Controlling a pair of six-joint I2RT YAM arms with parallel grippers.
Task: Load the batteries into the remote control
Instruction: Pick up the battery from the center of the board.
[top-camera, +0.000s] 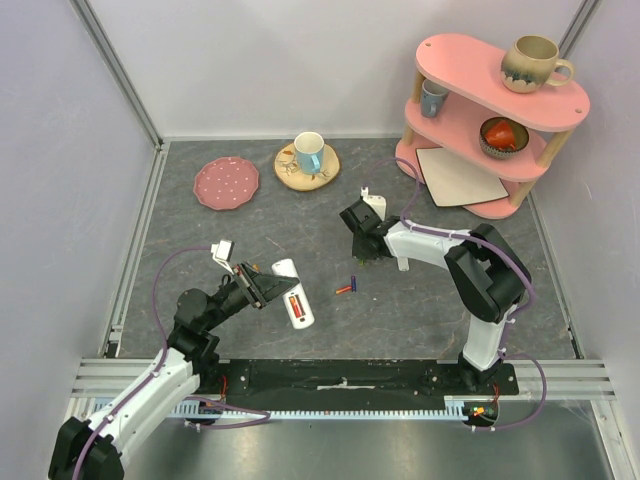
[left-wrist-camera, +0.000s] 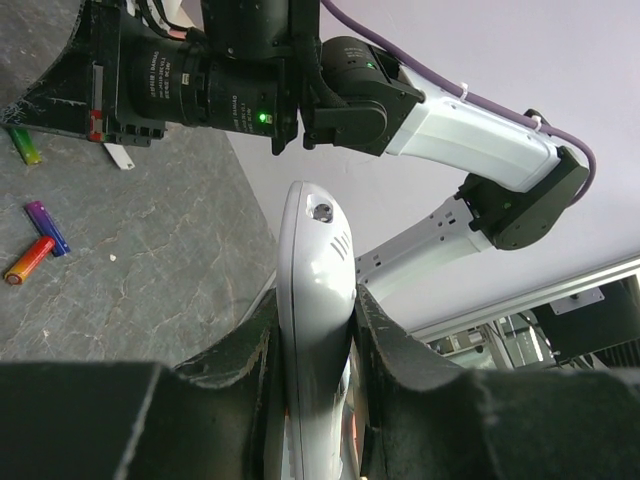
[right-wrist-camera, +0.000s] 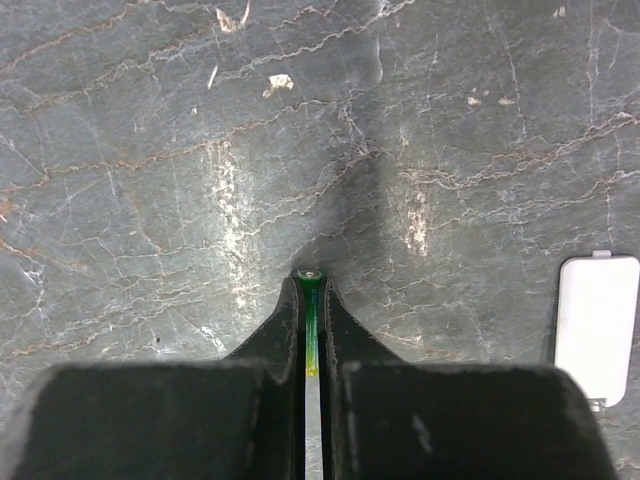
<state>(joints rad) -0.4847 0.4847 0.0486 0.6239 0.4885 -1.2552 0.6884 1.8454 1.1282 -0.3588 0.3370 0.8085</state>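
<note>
The white remote control (top-camera: 300, 318) is clamped on its edge between my left gripper's (top-camera: 270, 288) jaws, with a red battery (top-camera: 296, 304) lying in its open recess. The left wrist view shows the remote (left-wrist-camera: 312, 250) sticking up between the black fingers (left-wrist-camera: 230, 360). My right gripper (top-camera: 366, 252) points down at the table, shut on a green battery (right-wrist-camera: 311, 320) that lies flat between the fingertips. A red-orange battery (left-wrist-camera: 28, 260) and a blue-purple battery (left-wrist-camera: 47, 228) lie loose side by side on the table (top-camera: 345, 288) between the two grippers.
A white battery cover (right-wrist-camera: 597, 325) lies flat to the right of my right gripper. At the back are a pink plate (top-camera: 226, 183), a mug on a wooden coaster (top-camera: 308, 155), and a pink three-tier shelf (top-camera: 495, 100) with mugs and a bowl.
</note>
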